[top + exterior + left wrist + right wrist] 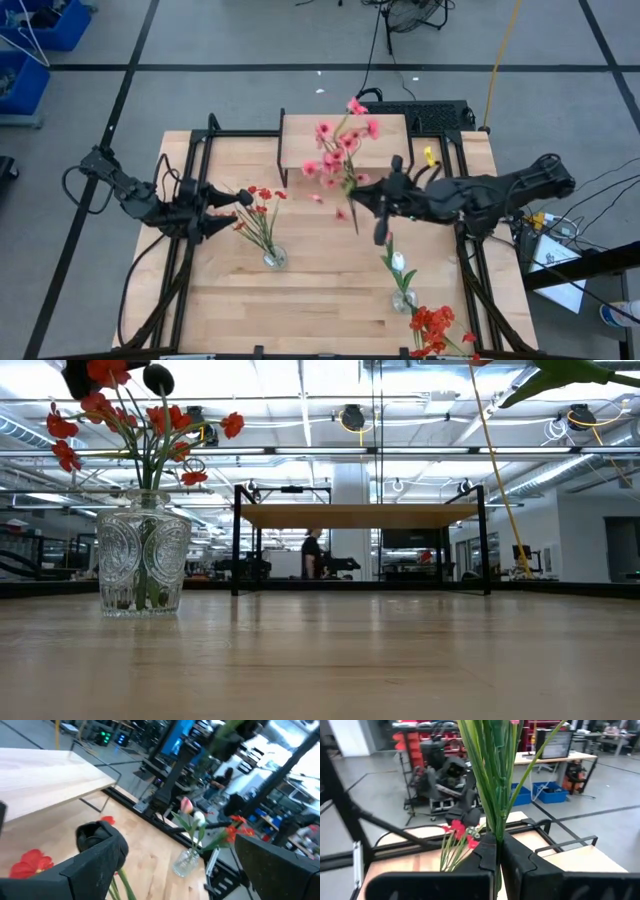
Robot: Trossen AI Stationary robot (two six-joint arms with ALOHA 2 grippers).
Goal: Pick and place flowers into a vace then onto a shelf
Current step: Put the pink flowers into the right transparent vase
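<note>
Right hand (497,865) around pink flowers (338,160)

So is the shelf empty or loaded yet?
Empty: the low view shows nothing standing on the shelf; the pink flowers hang in the right hand.

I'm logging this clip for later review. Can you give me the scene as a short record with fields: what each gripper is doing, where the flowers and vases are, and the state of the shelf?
right gripper: shut on pink flower bunch, held above the table in front of the shelf
left gripper: open, beside the red flowers
left vase: glass, holds the red flowers
right vase: glass, holds white and pink buds
orange-red flowers: leaning out of the right vase at the table's near right edge
shelf: top looks bare, no vase on it
</note>
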